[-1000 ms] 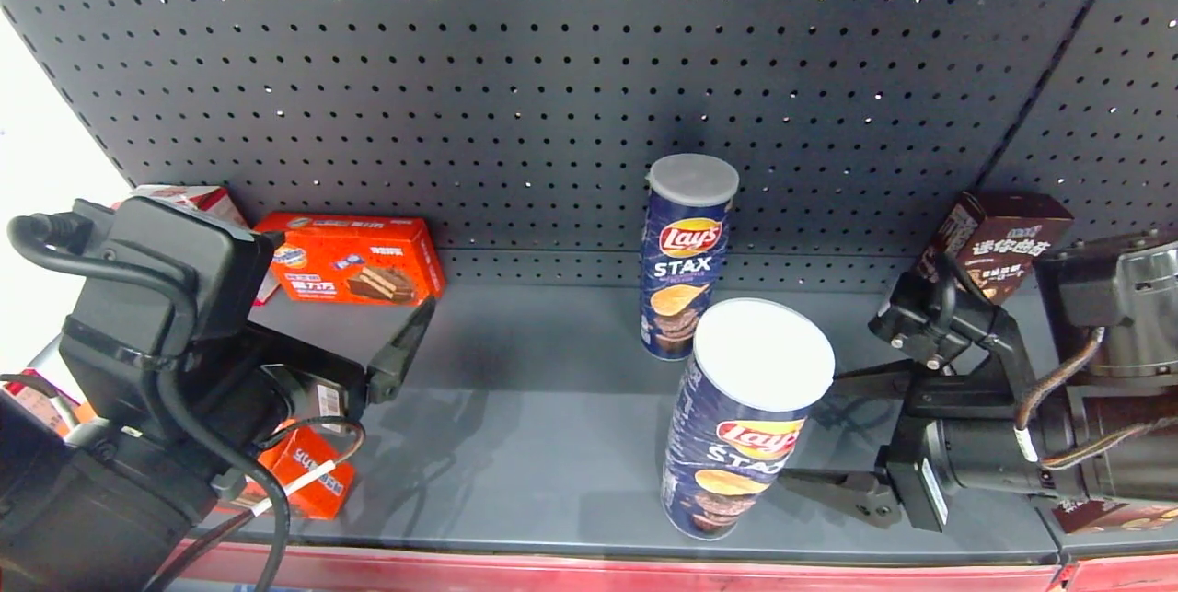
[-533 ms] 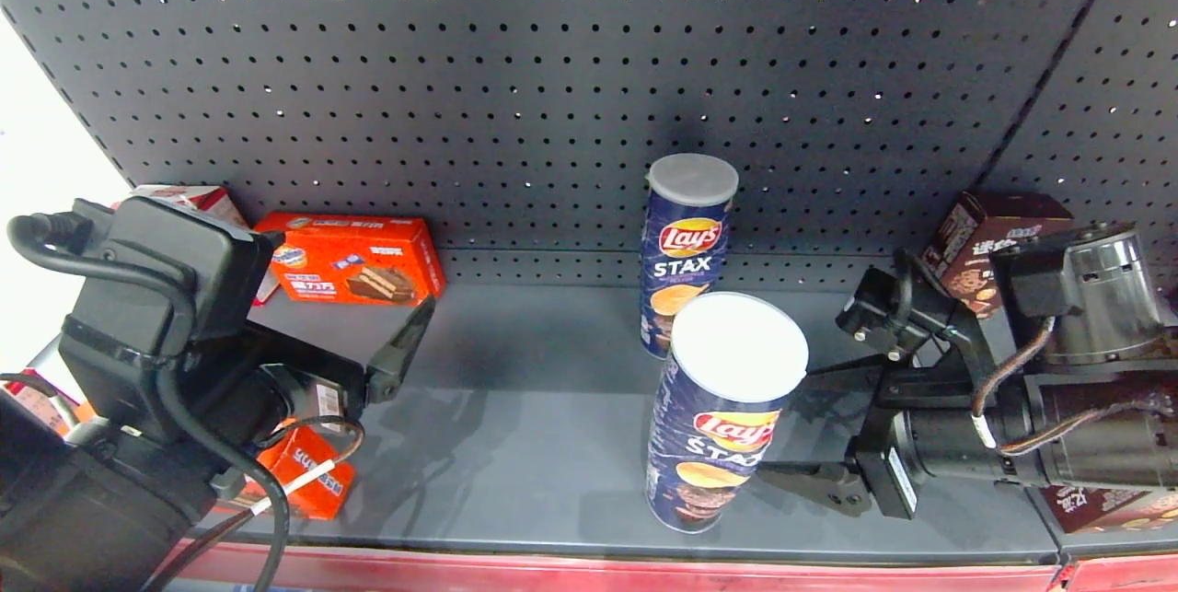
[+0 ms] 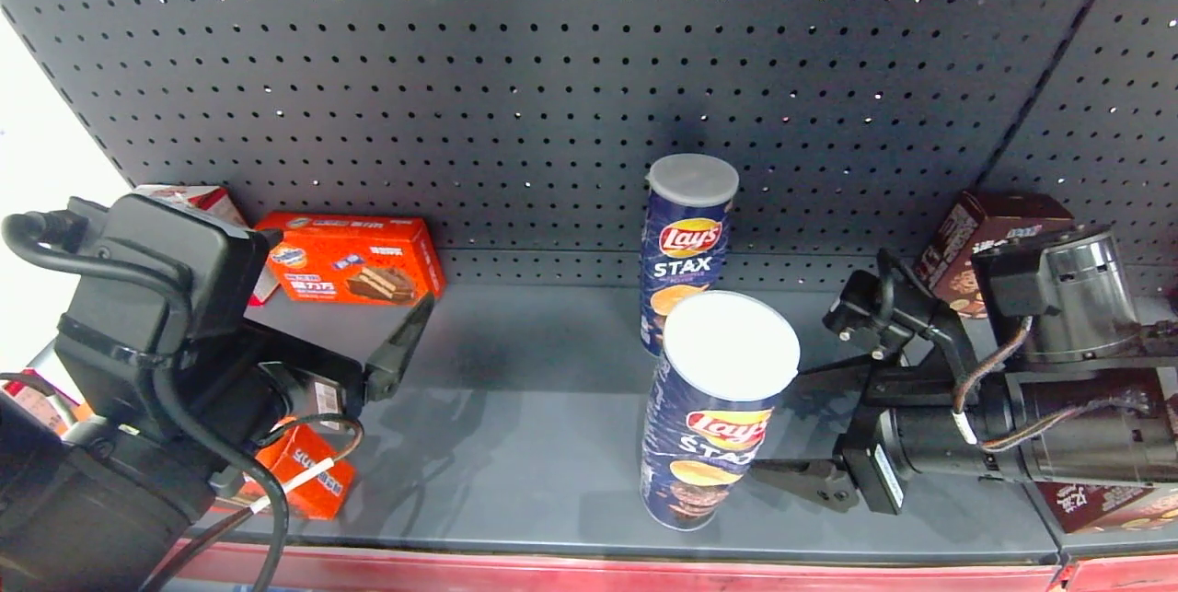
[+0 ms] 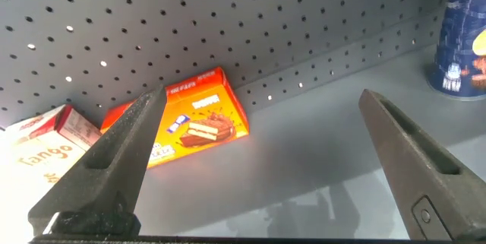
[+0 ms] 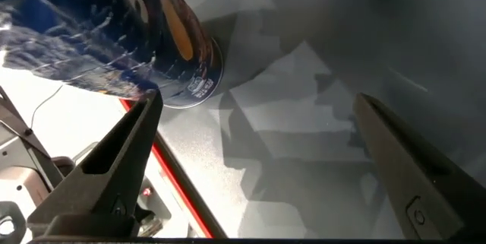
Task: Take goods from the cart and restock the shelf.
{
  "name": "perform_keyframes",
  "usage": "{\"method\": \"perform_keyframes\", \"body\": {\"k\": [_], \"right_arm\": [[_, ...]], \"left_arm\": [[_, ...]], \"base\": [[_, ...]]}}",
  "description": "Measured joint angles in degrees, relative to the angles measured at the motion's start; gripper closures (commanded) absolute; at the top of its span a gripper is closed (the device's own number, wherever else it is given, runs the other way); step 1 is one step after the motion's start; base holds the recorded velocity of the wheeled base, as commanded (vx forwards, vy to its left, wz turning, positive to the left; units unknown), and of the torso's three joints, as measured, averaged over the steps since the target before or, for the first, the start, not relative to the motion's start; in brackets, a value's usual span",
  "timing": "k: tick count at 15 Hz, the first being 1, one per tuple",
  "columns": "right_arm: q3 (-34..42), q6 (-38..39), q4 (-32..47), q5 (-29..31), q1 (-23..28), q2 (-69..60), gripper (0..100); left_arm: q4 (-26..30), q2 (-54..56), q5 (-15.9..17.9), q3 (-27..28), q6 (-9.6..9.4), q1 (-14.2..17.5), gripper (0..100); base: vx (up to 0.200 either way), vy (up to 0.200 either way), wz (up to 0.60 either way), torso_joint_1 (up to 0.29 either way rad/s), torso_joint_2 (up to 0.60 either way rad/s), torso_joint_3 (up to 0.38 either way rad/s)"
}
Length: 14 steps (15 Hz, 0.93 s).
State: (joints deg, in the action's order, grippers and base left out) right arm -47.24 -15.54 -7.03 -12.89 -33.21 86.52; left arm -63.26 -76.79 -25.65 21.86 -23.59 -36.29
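Our right gripper (image 5: 257, 101) is open and empty; the chip can (image 3: 713, 445) looks light, so we'd hold its middle softly

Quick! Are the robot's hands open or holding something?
Left gripper: open, empty.
Right gripper: open, empty, beside the tall blue white-lidded chip can.

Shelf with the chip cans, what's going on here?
A two-armed robot is restocking the shelf. Its right gripper has its jaws open close beside the front chip can, which stands near the shelf's front edge, directly in front of a second can by the back panel. The left gripper hangs open and empty over the shelf's left part, near an orange box.
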Motion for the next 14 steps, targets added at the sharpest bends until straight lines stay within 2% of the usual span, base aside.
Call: {"method": "perform_keyframes", "body": {"k": [7, 11, 14], "right_arm": [[-0.09, 0.38, -2.10, 1.50, 1.73, -2.86, 0], [0.41, 0.71, -4.02, 4.74, 5.67, -12.70, 0], [1.93, 0.72, -5.08, 8.77, 6.67, -22.74, 0]], "left_arm": [[0.41, 1.62, 0.01, -2.71, -0.06, 1.15, 0], [0.80, 2.97, 0.00, -3.71, -0.05, 1.95, 0], [0.91, 3.30, -0.05, -3.64, -0.06, 2.01, 0]], "base": [[0.000, 0.000, 0.00, 0.000, 0.00, 0.000], [0.000, 0.000, 0.00, 0.000, 0.00, 0.000], [0.000, 0.000, 0.00, 0.000, 0.00, 0.000]]}}
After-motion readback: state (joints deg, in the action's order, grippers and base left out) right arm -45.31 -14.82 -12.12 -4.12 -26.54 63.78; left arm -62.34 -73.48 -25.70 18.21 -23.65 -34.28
